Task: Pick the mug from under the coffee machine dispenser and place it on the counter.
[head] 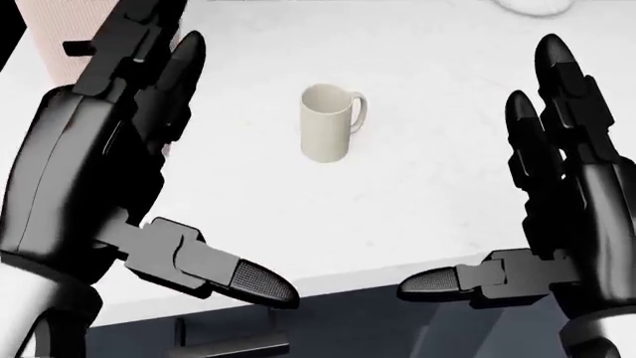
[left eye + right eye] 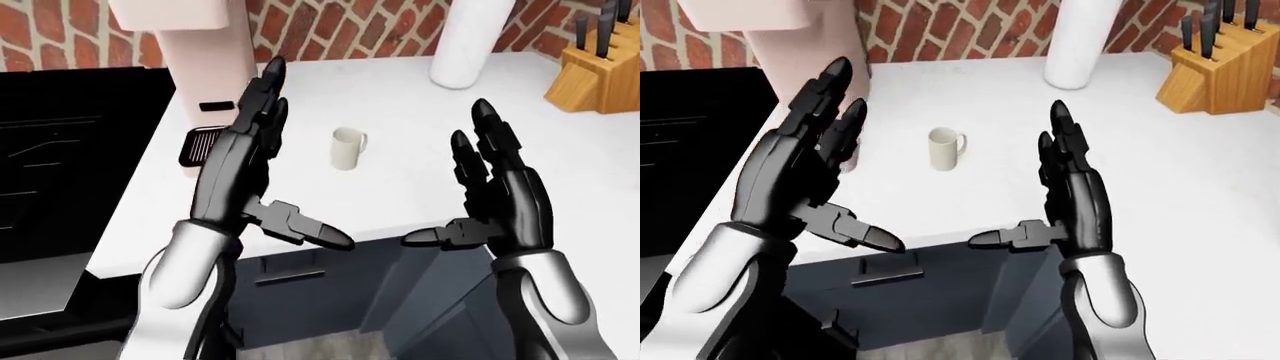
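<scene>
A cream mug stands upright on the white counter, handle to the right. It is right of the pale pink coffee machine and clear of the machine's dark drip tray. My left hand is open, fingers spread and pointing up, raised over the counter's near edge to the left of the mug. My right hand is open in the same way to the right of the mug. Neither hand touches the mug. The head view shows the mug between the two hands.
A black stove fills the left. A white paper-towel roll and a wooden knife block stand at the top right against the brick wall. Dark cabinet fronts lie below the counter edge.
</scene>
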{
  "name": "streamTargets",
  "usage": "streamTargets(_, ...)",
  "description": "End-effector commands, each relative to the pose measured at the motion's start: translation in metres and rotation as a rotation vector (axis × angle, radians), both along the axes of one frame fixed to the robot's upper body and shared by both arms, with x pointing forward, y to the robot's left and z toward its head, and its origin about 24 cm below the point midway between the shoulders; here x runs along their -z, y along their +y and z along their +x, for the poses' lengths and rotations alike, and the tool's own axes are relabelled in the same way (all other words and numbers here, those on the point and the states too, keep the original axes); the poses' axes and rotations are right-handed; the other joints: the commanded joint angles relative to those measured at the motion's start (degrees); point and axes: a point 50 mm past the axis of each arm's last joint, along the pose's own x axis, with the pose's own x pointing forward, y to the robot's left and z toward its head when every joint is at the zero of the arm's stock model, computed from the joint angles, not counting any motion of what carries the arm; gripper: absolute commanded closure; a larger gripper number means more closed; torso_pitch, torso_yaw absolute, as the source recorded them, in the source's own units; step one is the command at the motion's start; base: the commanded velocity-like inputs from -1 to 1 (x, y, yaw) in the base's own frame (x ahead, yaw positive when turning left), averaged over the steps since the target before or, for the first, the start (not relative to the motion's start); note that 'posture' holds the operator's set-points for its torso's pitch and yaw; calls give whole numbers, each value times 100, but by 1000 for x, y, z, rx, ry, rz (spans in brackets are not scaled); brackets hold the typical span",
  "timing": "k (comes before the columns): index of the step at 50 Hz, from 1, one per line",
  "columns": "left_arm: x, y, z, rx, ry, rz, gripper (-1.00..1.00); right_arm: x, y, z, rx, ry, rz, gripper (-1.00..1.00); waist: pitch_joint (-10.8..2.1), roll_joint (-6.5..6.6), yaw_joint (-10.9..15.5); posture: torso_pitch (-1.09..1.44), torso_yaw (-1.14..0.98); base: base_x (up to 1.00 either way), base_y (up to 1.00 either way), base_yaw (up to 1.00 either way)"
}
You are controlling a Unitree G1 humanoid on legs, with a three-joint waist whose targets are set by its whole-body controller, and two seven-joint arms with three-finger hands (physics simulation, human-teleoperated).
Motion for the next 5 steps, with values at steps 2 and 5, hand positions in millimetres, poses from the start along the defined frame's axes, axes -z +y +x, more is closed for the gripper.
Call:
streamTargets(2, -3, 6, -9, -11, -61, -8, -100, -13, 0, -4, 2, -78, -9, -100, -108, 1, 0, 0, 0, 0, 0, 0)
streamTargets(5, 4, 12, -11, -33, -49, -11, -100, -12, 0, -4, 3, -76, -9, -100, -113, 14, 2, 0, 0, 0, 0, 0)
